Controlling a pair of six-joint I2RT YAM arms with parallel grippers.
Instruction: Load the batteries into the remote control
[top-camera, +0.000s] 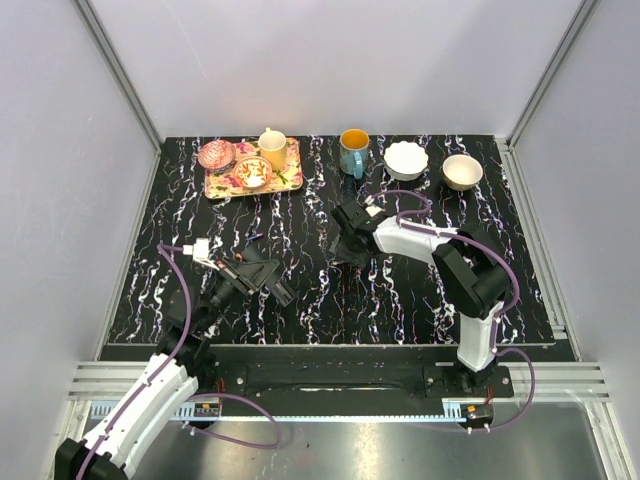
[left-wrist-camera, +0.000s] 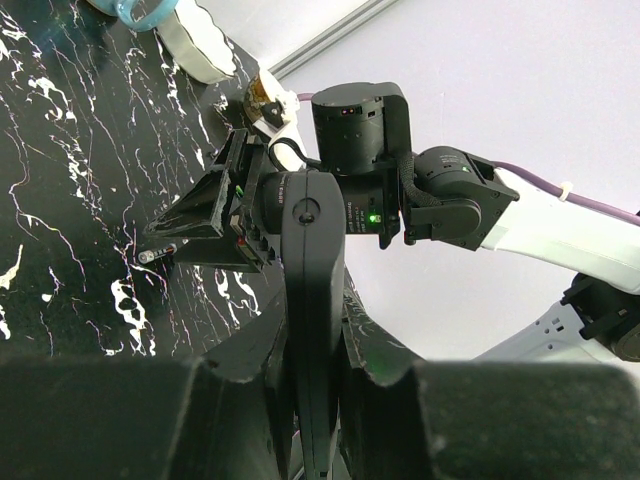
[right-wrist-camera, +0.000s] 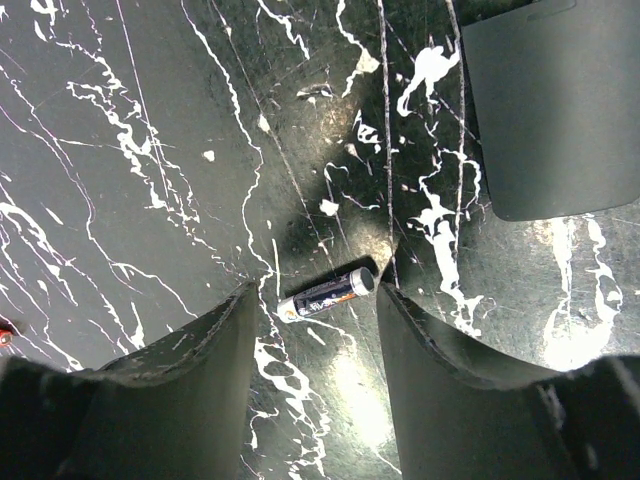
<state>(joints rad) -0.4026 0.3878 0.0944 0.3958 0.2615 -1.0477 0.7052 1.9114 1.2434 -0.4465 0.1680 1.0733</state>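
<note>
The left end effector (left-wrist-camera: 312, 360) fills the bottom of its own wrist view, its two black fingers closed tight on a slim black plastic remote control (left-wrist-camera: 312, 250), which stands edge-on out of the grip and points toward the other arm. Near the middle of the black, white-veined marble-pattern counter (right-wrist-camera: 120, 150) the right end effector (right-wrist-camera: 315, 295) is down at the surface with its fingers spread wide, gripping nothing. A small cylindrical battery with a dark label and silver ends (right-wrist-camera: 328, 295) lies flat on the counter between them, one end just beside a finger; whether they touch I cannot tell. Along the far edge stand a floral tray (top-camera: 290, 183) carrying cups, a blue mug (top-camera: 353, 152), a white scalloped bowl (top-camera: 406, 160) and a cream bowl (top-camera: 462, 171)
</note>
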